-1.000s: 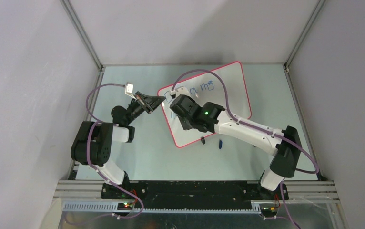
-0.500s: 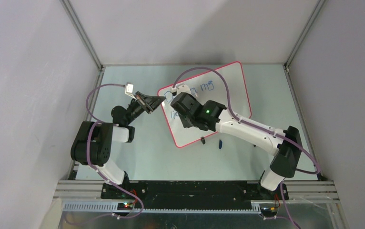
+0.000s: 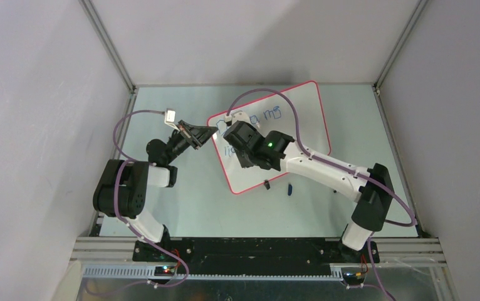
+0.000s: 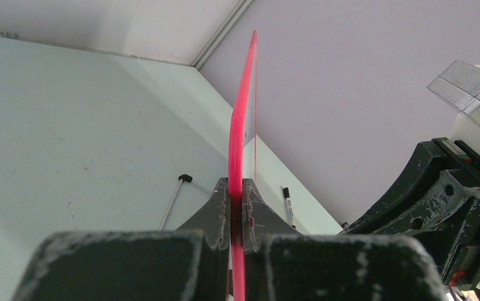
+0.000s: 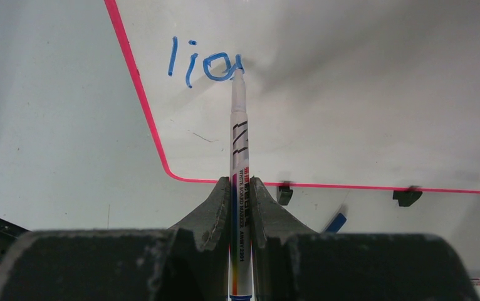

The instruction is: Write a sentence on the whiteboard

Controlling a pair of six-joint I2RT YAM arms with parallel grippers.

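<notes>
Across the pale table, right arm lies outstretched, marker tip touching whiteboard.

The left arm rose from its base at the near left corner and bent sharply at the elbow. Its forearm reached forward and to the right. The left gripper was closed, and its two fingers pinched the thin red edge of the whiteboard between them. The right arm stretched from its base at the near right, diagonally forward and to the left, with a small green light shining on the wrist. The right gripper was closed too, with its fingers pressed on both sides of a marker, which pointed straight out between them.
</notes>
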